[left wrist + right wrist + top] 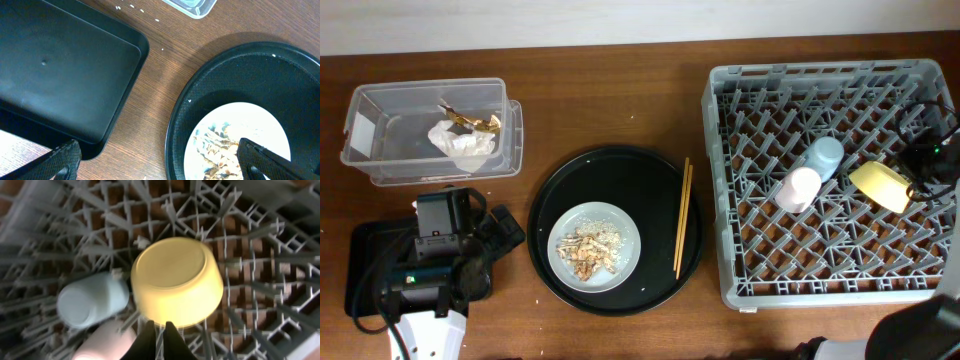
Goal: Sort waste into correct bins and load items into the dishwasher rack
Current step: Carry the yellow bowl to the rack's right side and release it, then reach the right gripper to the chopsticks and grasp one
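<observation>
Since the dishwasher rack point(820, 72) fills most of the right end of the table point(620, 100), open wood remains only along the far and near edges and in the gaps between rack, clear box, shallow tray and large round black tray point(620, 170).

- Rack: blue cup point(825, 157) and pink cup point(800, 188) near its middle, touching. Yellow bowl point(880, 185) beside them toward the rack's right wall, tilted, base up.
- Round tray, table centre: grey plate point(595, 212) with food scraps point(588, 252); chopsticks point(682, 220) lie along the tray's right rim.
- Far-left corner: clear box point(420, 88) holding the crumpled wrapper point(463, 145) and a gold scrap point(475, 123).
- Near-left corner: shallow black tray point(60, 65), partly under the left arm.

Left gripper point(162, 162): jaws fully spread, holding nothing, over the narrow wood gap between shallow tray and round tray.

Right gripper point(159, 340): fingers almost together, tips at the bowl's rim. The wrist view is blurred, so I cannot tell whether the rim is pinched.
</observation>
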Tool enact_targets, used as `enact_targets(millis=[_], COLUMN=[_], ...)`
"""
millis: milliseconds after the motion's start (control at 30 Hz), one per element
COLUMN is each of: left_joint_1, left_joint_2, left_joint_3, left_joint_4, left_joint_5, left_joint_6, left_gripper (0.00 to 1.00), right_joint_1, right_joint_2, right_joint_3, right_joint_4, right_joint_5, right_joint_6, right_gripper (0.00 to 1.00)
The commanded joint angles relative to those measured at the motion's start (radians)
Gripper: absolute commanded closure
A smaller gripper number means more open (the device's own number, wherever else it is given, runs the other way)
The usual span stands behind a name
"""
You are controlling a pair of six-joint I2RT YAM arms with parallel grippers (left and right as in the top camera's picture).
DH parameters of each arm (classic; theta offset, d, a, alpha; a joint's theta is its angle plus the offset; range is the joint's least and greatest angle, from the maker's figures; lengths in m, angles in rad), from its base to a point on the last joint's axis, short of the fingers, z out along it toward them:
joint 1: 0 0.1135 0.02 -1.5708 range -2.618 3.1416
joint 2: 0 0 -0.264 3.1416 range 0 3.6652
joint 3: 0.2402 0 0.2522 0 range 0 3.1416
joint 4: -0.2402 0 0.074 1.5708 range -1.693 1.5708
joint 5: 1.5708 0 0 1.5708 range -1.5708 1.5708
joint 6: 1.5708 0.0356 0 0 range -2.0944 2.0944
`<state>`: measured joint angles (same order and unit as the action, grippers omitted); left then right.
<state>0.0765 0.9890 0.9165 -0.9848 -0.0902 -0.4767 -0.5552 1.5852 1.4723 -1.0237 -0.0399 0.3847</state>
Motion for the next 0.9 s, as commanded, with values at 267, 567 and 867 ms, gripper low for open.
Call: enact_targets(millis=[267,567,867], left_joint_1=[0.005,0.005,0.005], left_joint_2=[-0.007,-0.007,-0.007], left_joint_3=[0.014,0.014,0.014], left_joint_4=[-0.001,-0.001,-0.001], left_joint_5=[-0.005,-0.004,-0.004], left_joint_6=[-0.009,-0.009,-0.008], left_gripper=[0.01,0.01,0.01], right_joint_1=[0.005,0.033,0.812], right_joint_2=[0.141,-0.082,-0.134], right_joint_3=[0.003,0.003,0.002], right_joint_4=[-0.109,-0.258,-0.142], right_joint_5=[-0.092,-0.585,-0.273], right_joint_6=[-0.011,-0.309,-0.080], right_gripper=[0.96,0.93,0.01])
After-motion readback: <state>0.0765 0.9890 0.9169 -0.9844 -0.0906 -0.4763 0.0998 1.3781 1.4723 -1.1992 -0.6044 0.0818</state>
